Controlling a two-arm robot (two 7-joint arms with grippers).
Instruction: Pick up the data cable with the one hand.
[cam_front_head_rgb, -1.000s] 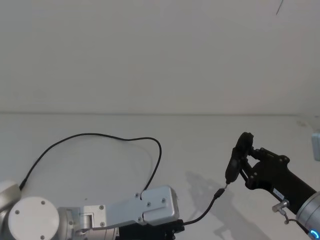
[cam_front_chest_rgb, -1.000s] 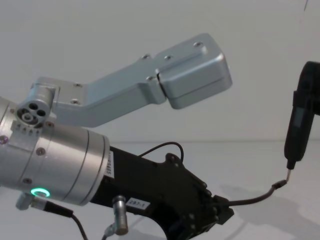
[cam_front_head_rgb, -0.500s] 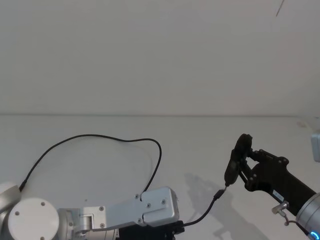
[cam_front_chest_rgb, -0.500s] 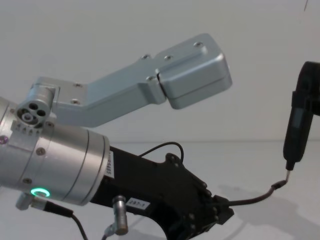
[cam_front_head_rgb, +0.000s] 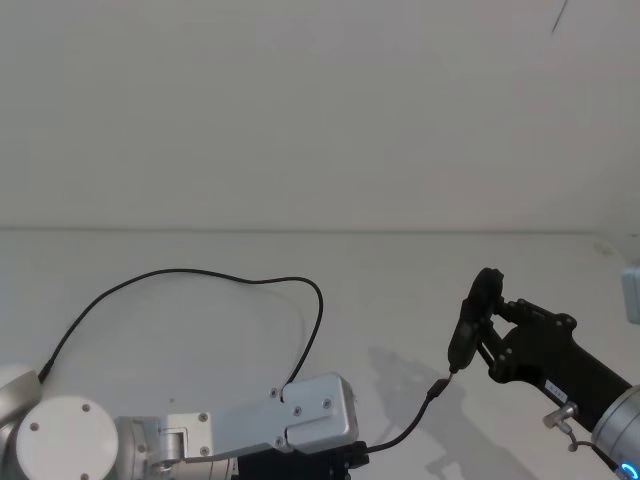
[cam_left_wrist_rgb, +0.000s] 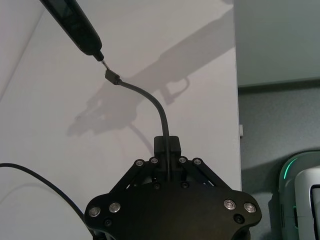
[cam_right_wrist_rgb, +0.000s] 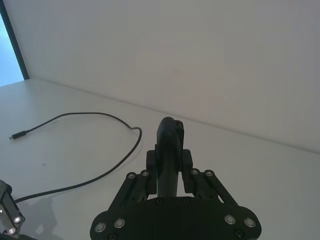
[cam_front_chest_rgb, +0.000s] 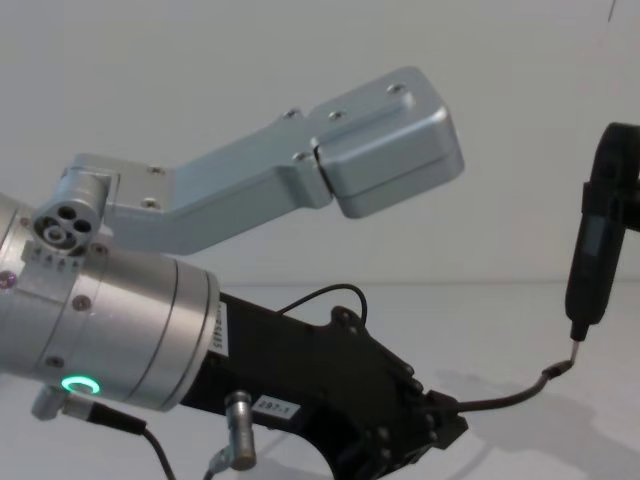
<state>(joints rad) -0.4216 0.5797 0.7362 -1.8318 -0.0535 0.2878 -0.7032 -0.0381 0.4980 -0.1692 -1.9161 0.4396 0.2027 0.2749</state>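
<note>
The data cable (cam_front_head_rgb: 200, 270) is a thin black cord looping across the white table, its far end near my left arm's base. My left gripper (cam_front_head_rgb: 352, 455) is low at the front, shut on the cable a short way behind its small dark plug (cam_front_head_rgb: 437, 386). The cord rises from the fingers (cam_left_wrist_rgb: 166, 145) and curves up to the plug (cam_left_wrist_rgb: 112, 77). My right gripper (cam_front_head_rgb: 492, 335) is shut on a slim black upright tool (cam_front_head_rgb: 468, 325). The tool's thin metal tip (cam_front_chest_rgb: 575, 345) touches the plug (cam_front_chest_rgb: 556, 369).
My left arm's silver link (cam_front_chest_rgb: 390, 140) juts across the chest view above the gripper (cam_front_chest_rgb: 440, 420). My right arm's silver link shows at the head view's right edge. In the left wrist view the table edge (cam_left_wrist_rgb: 235, 100) drops to a grey floor with a white device (cam_left_wrist_rgb: 300, 200).
Almost nothing: the tool in my right gripper has edged very slightly left, staying at the plug. My left gripper still holds the cable.
</note>
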